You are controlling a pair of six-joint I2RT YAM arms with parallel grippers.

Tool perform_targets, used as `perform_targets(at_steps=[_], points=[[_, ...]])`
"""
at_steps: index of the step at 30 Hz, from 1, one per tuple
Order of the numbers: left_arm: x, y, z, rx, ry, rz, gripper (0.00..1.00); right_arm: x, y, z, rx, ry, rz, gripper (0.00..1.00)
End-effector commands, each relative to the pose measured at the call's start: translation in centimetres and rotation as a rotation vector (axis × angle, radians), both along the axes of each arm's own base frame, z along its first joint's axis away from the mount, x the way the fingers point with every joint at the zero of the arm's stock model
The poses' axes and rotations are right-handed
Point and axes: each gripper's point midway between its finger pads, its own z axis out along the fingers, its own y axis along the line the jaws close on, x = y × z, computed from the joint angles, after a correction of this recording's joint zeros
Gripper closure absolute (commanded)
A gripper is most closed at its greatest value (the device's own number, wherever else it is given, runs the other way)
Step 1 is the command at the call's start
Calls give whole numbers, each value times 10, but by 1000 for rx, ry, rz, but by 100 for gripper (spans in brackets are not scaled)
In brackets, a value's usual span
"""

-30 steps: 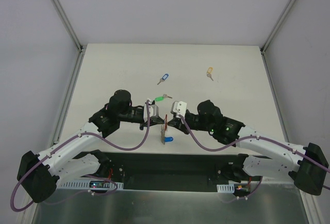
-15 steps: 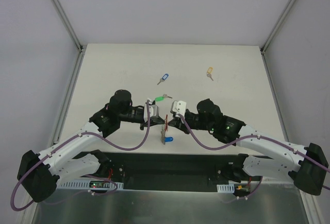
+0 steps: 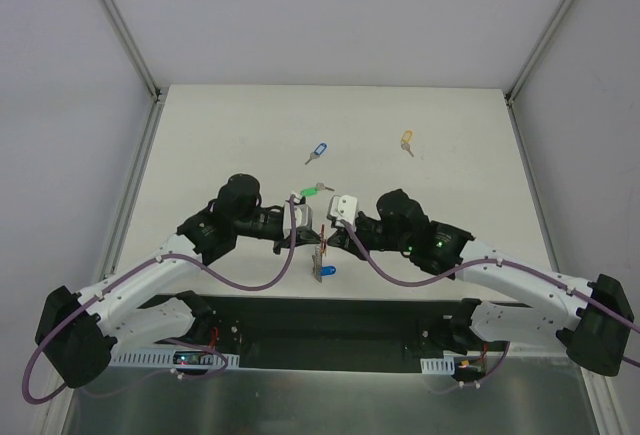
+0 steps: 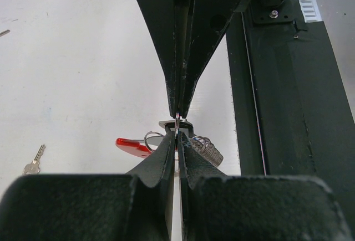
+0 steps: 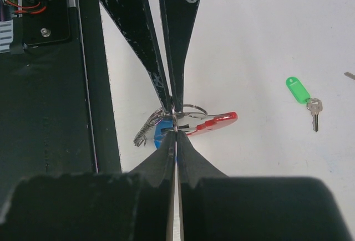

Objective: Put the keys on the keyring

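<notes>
From above, the two arms meet at the near middle of the white table (image 3: 220, 135), fingertip to fingertip. Between them the keyring (image 3: 320, 252) hangs off the surface. The left gripper (image 3: 313, 240) and the right gripper (image 3: 326, 244) are each clenched on its top from opposite sides. One key, the near blue key (image 3: 326, 272), dangles at the keyring's lower end, just in front of the black base rail (image 3: 330, 320). Three more keys lie loose farther out. The green key (image 3: 312, 191) is just beyond the wrists, the far blue key (image 3: 317, 151) beyond that, and the yellow key (image 3: 406, 140) far right – four keys counted here. Two purple cables (image 3: 250, 280) sag under the arms.

In the left wrist view, both pairs of fingers are pressed together tip to tip, pinching a thin wire loop (image 4: 176, 120). Below hang the red band (image 4: 133, 147) and the grey ribbed strap (image 4: 209, 149). The jaws hide where the two join. A bare key blade (image 4: 33, 162) lies at the left, its tag out of frame.

In the right wrist view the same double pinch blocks the centre. The red band, the blue tag (image 5: 163, 130) and the ribbed strap cluster behind it – the green key lies well apart to the right.
</notes>
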Motion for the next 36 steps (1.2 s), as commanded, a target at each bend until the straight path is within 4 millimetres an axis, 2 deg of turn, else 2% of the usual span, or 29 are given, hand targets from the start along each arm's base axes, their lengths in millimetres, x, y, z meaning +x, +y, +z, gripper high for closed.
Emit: perform_targets(at_steps=[1, 10, 17, 18, 31, 35, 36], points=[[-4, -8, 16, -24, -24, -41, 100, 7, 13, 39, 88, -71, 16, 99], [-7, -8, 11, 0, -16, -50, 100, 9, 16, 40, 85, -69, 14, 99], [-9, -9, 8, 15, -16, -57, 100, 10, 19, 49, 100, -81, 25, 99], [-8, -10, 9, 16, -20, -56, 100, 9, 17, 44, 82, -67, 24, 99], [-8, -10, 4, 47, -17, -45, 100, 10, 21, 43, 52, -47, 26, 98], [-7, -10, 3, 52, -21, -39, 100, 9, 22, 42, 50, -32, 33, 93], [-6, -9, 3, 52, -23, -33, 100, 8, 22, 42, 49, -29, 33, 83]])
